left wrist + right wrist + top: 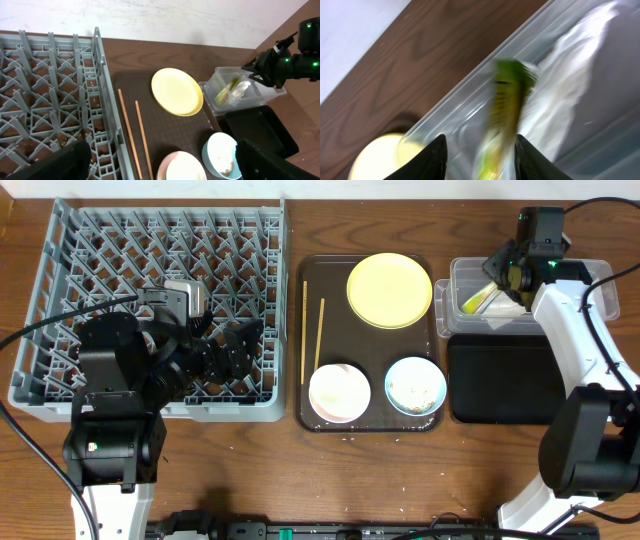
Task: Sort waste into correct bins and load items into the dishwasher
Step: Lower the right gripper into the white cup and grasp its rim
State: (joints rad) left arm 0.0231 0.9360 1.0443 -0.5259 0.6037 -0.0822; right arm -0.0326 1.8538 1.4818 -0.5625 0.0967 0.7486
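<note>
Waste sorting is the step in hand, at the release of the green-yellow snack wrapper [506, 105] into the clear tub [590, 275]. The right tool [498, 283] hangs over the left end of that tub, at the far right of the surface [400, 470]. In the right wrist view its 2 fingers [434, 157] stand apart with the wrapper in the gap, blurred. It looks loose rather than pinched, but contact with the right-hand finger cannot be ruled out. Crumpled white plastic [570, 85] already lies in the tub beside it. The glossy black tray [500, 380], just near of the tub, looks bare. The left tool [240, 348] is spread wide and holds nothing, over the right side of the grey dish rack [120, 260], which carries no dishes. On the dark brown serving tray [330, 280], between rack and bins: yellow plate [389, 289] far, white bowl [339, 392] and light blue bowl [415, 385] near, 2 chopsticks [304, 330] along the left side. Pale crumbs [418, 394] sit in the blue bowl. Judgement: task early, 2 waste pieces binned at most, no dishes loaded. The next move calls for the right tool to lift clear of the tub rim once the wrapper is free, then move over to the near edge of the yellow plate.
</note>
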